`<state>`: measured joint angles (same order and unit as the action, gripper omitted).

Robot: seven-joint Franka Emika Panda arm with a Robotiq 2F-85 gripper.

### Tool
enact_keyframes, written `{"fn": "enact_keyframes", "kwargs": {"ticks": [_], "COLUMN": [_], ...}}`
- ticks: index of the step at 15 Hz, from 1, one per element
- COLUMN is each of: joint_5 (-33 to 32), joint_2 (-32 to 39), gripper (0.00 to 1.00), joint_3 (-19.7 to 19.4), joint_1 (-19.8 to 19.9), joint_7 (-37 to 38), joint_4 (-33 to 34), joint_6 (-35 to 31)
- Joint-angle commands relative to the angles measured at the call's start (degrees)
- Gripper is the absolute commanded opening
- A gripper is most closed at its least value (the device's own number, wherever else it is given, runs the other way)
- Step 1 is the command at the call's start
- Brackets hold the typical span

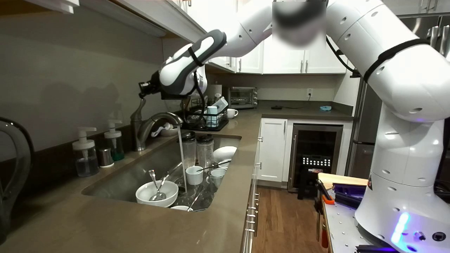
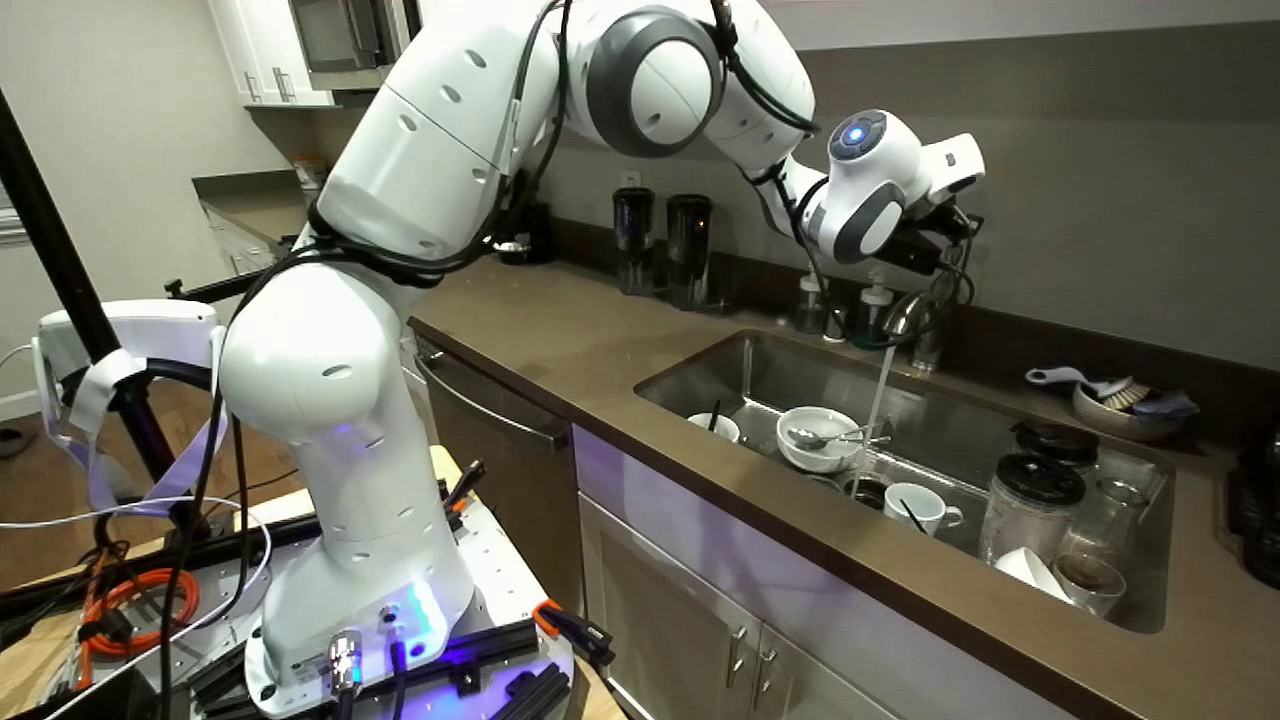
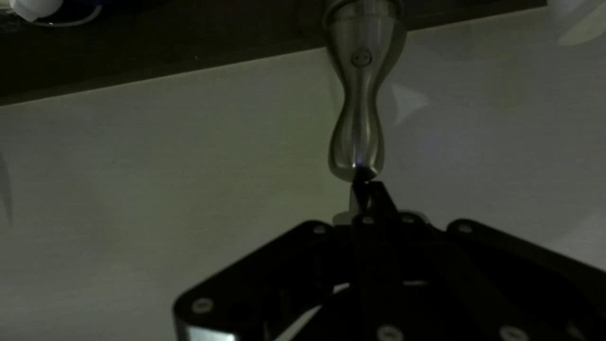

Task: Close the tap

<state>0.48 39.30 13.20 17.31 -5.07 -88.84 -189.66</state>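
Along a grey wall (image 1: pixel 70 66) runs the bench (image 1: pixel 123 225); on it, between wall and sink (image 1: pixel 121 186), stands the tap (image 1: pixel 149 125), water (image 1: pixel 181 154) streaming from its spout (image 1: pixel 171 117). My hand (image 3: pixel 364 182), pinched narrow, sits at the tip of the upright lever (image 3: pixel 358 128). Inside the sink sit a bowl (image 1: pixel 144 194) and cups (image 1: pixel 194 176); soap bottles (image 1: pixel 85 160) stand nearby.

Runs as a smooth brown countertop (image 1: pixel 140 225) around a rectangular steel sink (image 1: pixel 130 181); bears a chrome gooseneck tap (image 1: pixel 146 128), two clear white-topped pump bottles (image 1: pixel 86 160) (green liquid (image 1: pixel 117 155) in one), a small metal cylinder (image 1: pixel 105 158), a black wire dish rack (image 1: pixel 223 122) and a shallow pale bowl (image 2: pixel 1120 424).
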Motion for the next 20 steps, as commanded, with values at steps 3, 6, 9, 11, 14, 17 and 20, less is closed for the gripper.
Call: {"fn": "enact_keyframes", "kwargs": {"ticks": [3, 6, 9, 11, 14, 17, 20], "joint_5": [0.53, 0.52, 0.55, 0.49, 0.45, 0.76, 0.94], "joint_2": [-1.11, -1.39, -1.65, -1.69, -1.45, -1.34, -1.57], "gripper": [0.03, 0.03, 0.03, 0.03, 0.03, 0.03, 0.03], "joint_3": [0.63, 0.73, 0.67, 0.86, 0.93, 0.04, -0.99], "joint_1": [1.41, 1.72, 1.94, 2.06, 2.11, 1.37, 0.11], "joint_7": [0.61, 0.67, 0.87, 1.18, 1.6, 1.92, 1.82], "joint_4": [-5.11, -6.15, -7.17, -7.6, -8.07, -8.61, -9.3], "joint_6": [1.01, 0.61, 0.31, -0.06, -0.9, -3.08, -7.66]}}
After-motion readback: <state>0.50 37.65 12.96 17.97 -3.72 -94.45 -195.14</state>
